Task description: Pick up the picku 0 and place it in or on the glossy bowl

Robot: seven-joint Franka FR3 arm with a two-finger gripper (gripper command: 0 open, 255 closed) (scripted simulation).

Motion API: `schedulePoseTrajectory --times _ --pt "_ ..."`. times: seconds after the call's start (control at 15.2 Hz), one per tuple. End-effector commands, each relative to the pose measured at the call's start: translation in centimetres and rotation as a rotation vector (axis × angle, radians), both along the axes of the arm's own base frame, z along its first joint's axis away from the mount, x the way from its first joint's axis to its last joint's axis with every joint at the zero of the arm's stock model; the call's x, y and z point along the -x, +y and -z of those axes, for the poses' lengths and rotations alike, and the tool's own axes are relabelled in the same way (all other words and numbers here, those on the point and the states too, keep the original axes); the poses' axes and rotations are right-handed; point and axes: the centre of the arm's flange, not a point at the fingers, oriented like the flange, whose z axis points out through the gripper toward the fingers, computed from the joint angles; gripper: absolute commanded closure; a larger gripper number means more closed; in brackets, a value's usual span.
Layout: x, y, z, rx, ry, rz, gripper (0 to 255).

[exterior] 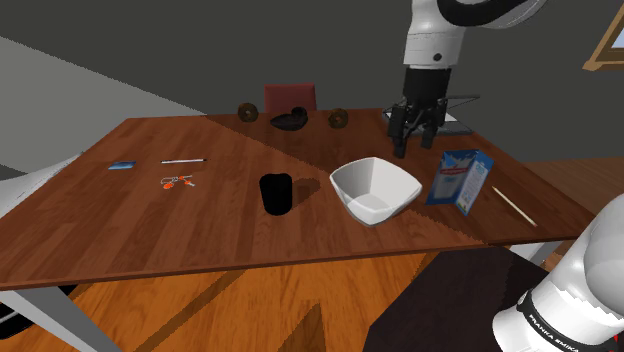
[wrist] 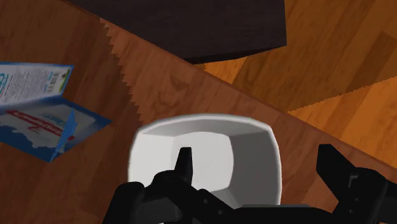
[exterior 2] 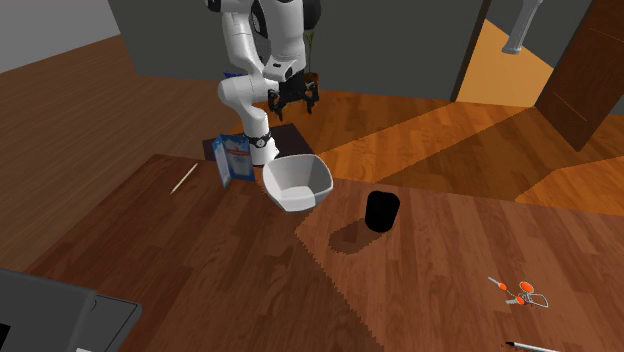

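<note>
below tool (exterior: 414, 142), white bowl (exterior: 392, 192); black cup (exterior: 276, 193) well apart

A brown wooden desk (exterior: 200, 215) on pale grey legs (exterior: 60, 318) stands on an orange-brown wooden plank floor (exterior: 180, 315). Beyond its far edge a dark red chair back (exterior: 290, 97) rises in front of a dark grey wall (exterior: 200, 50). At the shoulder view's upper right, a wooden window frame (exterior: 605, 48) encloses a patch of pale blue. In the second exterior view a bright orange opening (exterior 2: 505, 75) breaks the grey wall, with a dark brown wooden panel (exterior 2: 590, 70) to its right. Slanted bands of light and shadow cross the desk and floor.
</note>
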Motion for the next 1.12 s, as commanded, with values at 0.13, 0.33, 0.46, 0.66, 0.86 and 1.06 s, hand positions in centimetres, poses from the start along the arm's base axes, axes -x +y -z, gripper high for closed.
schedulePoseTrajectory --times 0.13,0.33,0.46,0.66,0.86,1.06 --pt "-4.3 1.6 2.7 -0.048 0.001 0.046 0" --pt "-7.4 2.6 4.5 -0.083 0.001 0.079 0" --pt "-9.5 3.3 5.7 -0.107 0.002 0.101 0" --pt "-12.7 4.2 7.4 -0.142 0.003 0.134 0" --pt "-15.8 5.1 9.2 -0.177 0.004 0.167 0" --pt "-19.1 5.9 10.9 -0.213 0.005 0.2 0"
